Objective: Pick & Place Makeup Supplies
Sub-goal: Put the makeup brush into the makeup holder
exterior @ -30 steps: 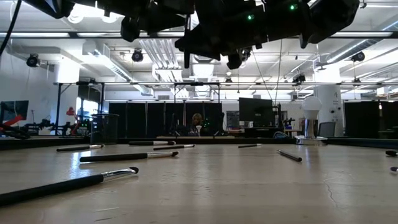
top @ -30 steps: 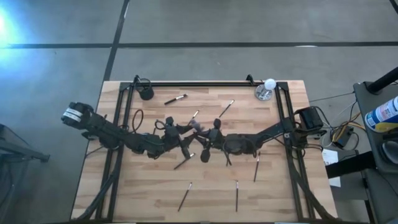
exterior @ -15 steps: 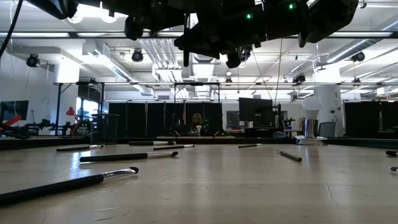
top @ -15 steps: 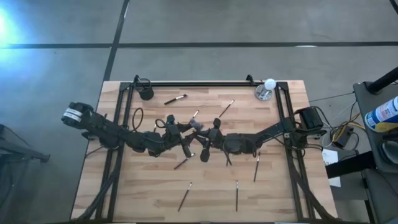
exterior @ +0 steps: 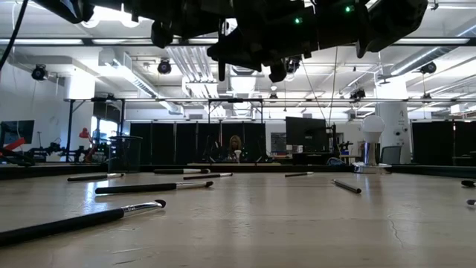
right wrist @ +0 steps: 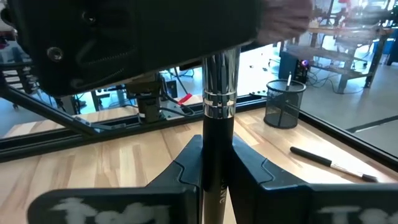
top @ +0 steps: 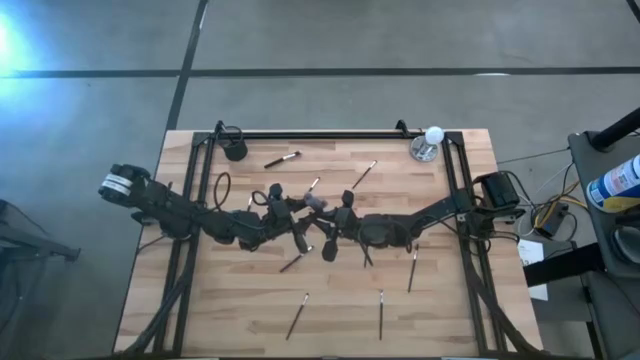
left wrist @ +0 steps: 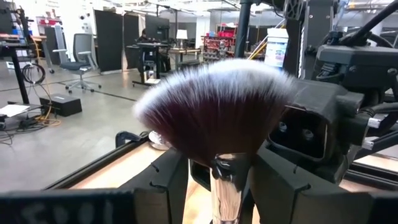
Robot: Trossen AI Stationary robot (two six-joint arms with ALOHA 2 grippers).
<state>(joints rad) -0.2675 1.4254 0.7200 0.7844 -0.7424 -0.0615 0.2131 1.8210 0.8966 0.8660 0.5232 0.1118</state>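
Observation:
Both arms meet over the table's middle, around one fluffy fan brush (top: 318, 203) that stands upright, head up (left wrist: 217, 106), clear of the table. My right gripper (right wrist: 217, 168) is shut on its dark handle. My left gripper (left wrist: 219, 180) is open. Its fingers (left wrist: 168, 186) stand on either side of the silvery ferrule (left wrist: 227, 193), and a gap shows beside it. Several thin brushes lie flat on the wood, among them one at the far left (top: 283, 159), one near the middle (top: 292, 263) and two toward the near edge (top: 297, 315) (top: 380, 312). My right gripper pinches the fan brush's dark handle (right wrist: 217, 149) between its two fingers, just below the silvery ferrule (right wrist: 221, 87). The fingers come in level from the table's right and lie across the handle. The brush stands upright, head up, lifted clear of the table.
A small black mesh cup (top: 235, 150) stands at the far left corner and shows in the right wrist view too (right wrist: 283, 102). A white ball on a silver base (top: 430, 140) is at the far right corner. A dark rail (top: 320, 134) runs along the far edge. Another brush (top: 412, 268) lies under the right arm.
My left gripper has held still beside the brush head held by my right gripper. The brush and my right gripper have stayed where they were.

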